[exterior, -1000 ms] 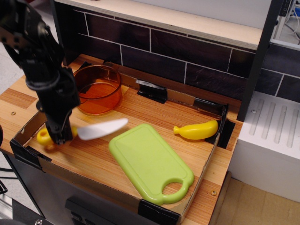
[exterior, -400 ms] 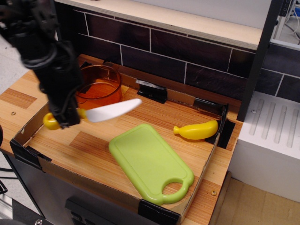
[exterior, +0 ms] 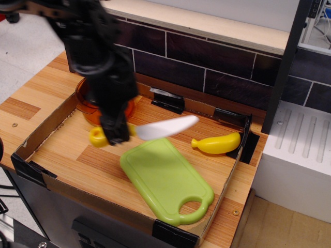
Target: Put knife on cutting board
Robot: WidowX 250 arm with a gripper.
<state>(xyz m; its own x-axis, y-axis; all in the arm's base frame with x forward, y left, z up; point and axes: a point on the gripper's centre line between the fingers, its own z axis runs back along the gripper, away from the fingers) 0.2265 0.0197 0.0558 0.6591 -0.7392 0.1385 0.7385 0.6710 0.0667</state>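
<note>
Gripper (exterior: 118, 135) clamped on the knife (exterior: 150, 130) by its yellow handle, held in the air just beyond the far-left corner of the cutting board (exterior: 165, 178).
Light, stiff, smooth plastic is judged likely; the chunky handle is taken as the surest hold, the white blade being left free toward the toy banana (exterior: 217, 143).

Toy kitchen mock-up: dark tile backsplash (exterior: 207, 57), wooden counter (exterior: 31, 98).
</note>
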